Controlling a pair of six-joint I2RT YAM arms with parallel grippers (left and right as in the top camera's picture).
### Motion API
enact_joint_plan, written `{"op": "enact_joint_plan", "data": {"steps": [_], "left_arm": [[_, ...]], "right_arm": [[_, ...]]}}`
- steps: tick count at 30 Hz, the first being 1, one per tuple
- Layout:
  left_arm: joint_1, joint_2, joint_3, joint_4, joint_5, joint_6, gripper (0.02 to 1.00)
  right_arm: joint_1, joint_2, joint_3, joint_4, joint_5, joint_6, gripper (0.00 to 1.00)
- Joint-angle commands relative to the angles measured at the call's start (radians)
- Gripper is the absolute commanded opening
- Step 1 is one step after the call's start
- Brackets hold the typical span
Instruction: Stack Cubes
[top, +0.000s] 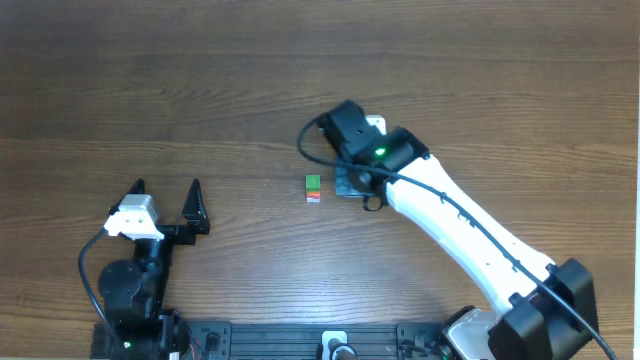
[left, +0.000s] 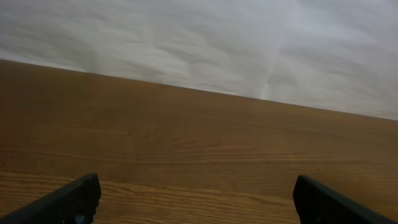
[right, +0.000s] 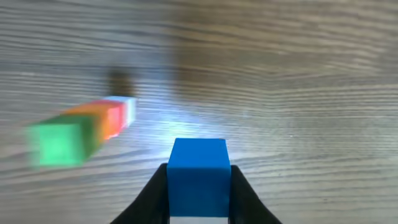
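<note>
Wood-grain table (top: 480, 60) spreads across the top view. Near its middle stands a small stack (top: 313, 189), with a green cube (top: 313, 182) on top and orange and pale layers showing below it. The right arm reaches in from 5 o'clock. Its wrist hangs at the stack's 3 o'clock, near but apart, which I read as a position for lining up a carried cube beside the stack. The left fingers (top: 195, 203) sit well off at the stack's 8 o'clock, spread wide and holding nothing, likely parked there to keep the working space free.

From the left wrist view, the left fingers (left: 71, 200) stand far apart over the wood, with a pale wall (left: 199, 43) beyond the table's far edge.

From the right wrist view, the right fingers (right: 154, 194) clamp a blue cube (right: 199, 163) by two opposite sides. Its upper face is clear, and this grip suits setting it flat on another cube. The stack (right: 87, 127) stands off to one side, not under the blue cube. A sideways shift over the green cube (right: 59, 144) and a level lowering therefore seem to be left. A crooked touch-down could topple the slim stack.
</note>
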Motion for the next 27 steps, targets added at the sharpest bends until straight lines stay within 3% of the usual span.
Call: {"op": "enact_joint_plan", "data": {"steps": [1,13,27], "left_arm": [[0.005,-0.007,-0.004,-0.003,0.006,0.015,1.0],[0.005,-0.007,-0.004,-0.003,0.006,0.015,0.998],[0.005,-0.007,-0.004,-0.003,0.006,0.015,1.0]], "right_arm": [[0.088,0.005,0.107,-0.036,0.054,0.068,0.009],[0.168,0.208,0.341,-0.147,0.062,0.145,0.012],[0.165,0.241,0.33,-0.183,0.016,0.201,0.012]]}}
